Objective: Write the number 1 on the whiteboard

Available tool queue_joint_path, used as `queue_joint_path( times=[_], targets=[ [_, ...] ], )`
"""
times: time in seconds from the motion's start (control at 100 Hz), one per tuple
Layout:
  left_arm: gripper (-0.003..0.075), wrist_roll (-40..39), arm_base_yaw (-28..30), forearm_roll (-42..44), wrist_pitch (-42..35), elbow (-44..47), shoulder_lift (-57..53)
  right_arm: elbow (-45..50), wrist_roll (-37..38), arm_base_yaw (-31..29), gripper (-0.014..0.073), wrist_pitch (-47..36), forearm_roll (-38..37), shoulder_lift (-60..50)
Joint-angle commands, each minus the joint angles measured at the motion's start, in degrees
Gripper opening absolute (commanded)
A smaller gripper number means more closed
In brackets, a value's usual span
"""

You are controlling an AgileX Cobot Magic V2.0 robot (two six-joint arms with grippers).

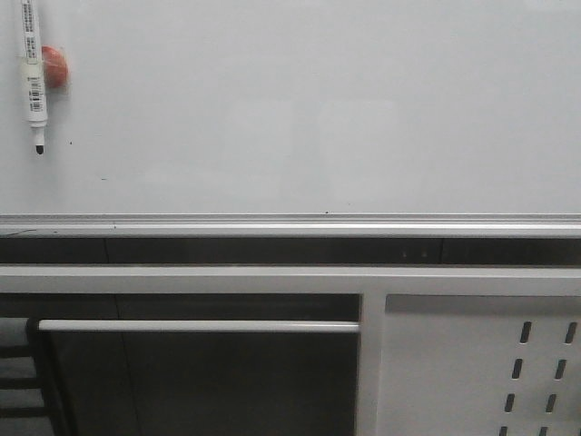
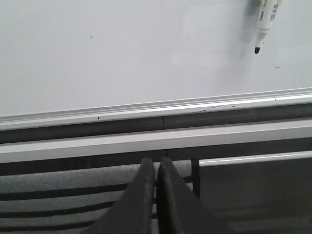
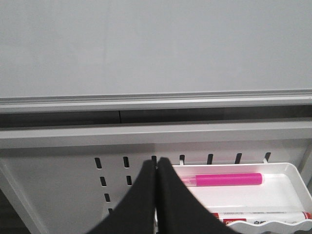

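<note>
So far the whiteboard [image 1: 300, 109] is bare, with no number 1 on it yet. A white marker [image 1: 33, 73] hangs tip down at about ten o'clock in the front view, stuck there by a red magnet [image 1: 54, 66] so it is easy to grab. The left pincer [image 2: 157, 168] and right pincer [image 3: 156, 168] are both pressed shut and hold nothing. A pink pen [image 3: 226, 179] waits in a white tray [image 3: 292, 192].

I'm seeing glossy white whiteboard [image 1: 300, 109], silver rail [image 1: 290, 223]; white marker [image 1: 33, 73] showing black tip; pink pen [image 3: 226, 179] lying in white tray [image 3: 292, 195].
</note>
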Motion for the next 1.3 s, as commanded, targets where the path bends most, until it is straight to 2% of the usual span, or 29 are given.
queue_joint_path(
  times=[0.0,0.45,0.64,0.72,0.89,0.96,1.07,1.18,1.29],
  targets=[
    [-0.0018,-0.1,-0.1,0.0,-4.9,1.2,-1.6,1.6,-0.6,-0.3,-0.0071,-1.1,-1.5,-1.1],
    [-0.0018,-0.1,-0.1,-0.1,-8.9,1.2,-1.6,1.6,-0.6,-0.3,-0.0071,-1.1,-1.5,-1.1],
    [-0.0018,-0.1,-0.1,-6.8,-9.2,1.2,-1.6,1.6,-0.6,-0.3,-0.0071,-1.7,-1.1,-1.1],
    [-0.0018,-0.1,-0.1,-10.0,-12.5,1.2,-1.6,1.6,-0.6,-0.3,-0.0071,-5.6,2.4,-1.1],
    [-0.0018,-0.1,-0.1,-13.9,-22.2,1.2,-1.6,1.6,-0.6,-0.3,-0.0071,-7.4,0.4,-1.1],
    [-0.0018,-0.1,-0.1,-16.0,-25.6,1.2,-1.6,1.6,-0.5,-0.3,-0.0071,-11.6,-2.2,-1.1],
    [-0.0018,-0.1,-0.1,-18.1,-29.2,1.2,-1.6,1.6,1.6,-0.3,-0.0071,-23.6,8.5,-1.1],
    [-0.0018,-0.1,-0.1,-18.1,-32.8,1.2,-1.6,1.6,1.8,-0.3,-0.0071,-33.7,10.0,-1.1],
    [-0.0018,-0.1,-0.1,-22.4,-32.4,1.2,-1.5,1.6,6.2,-0.3,-0.0071,-34.3,11.4,-1.1]
  ],
)
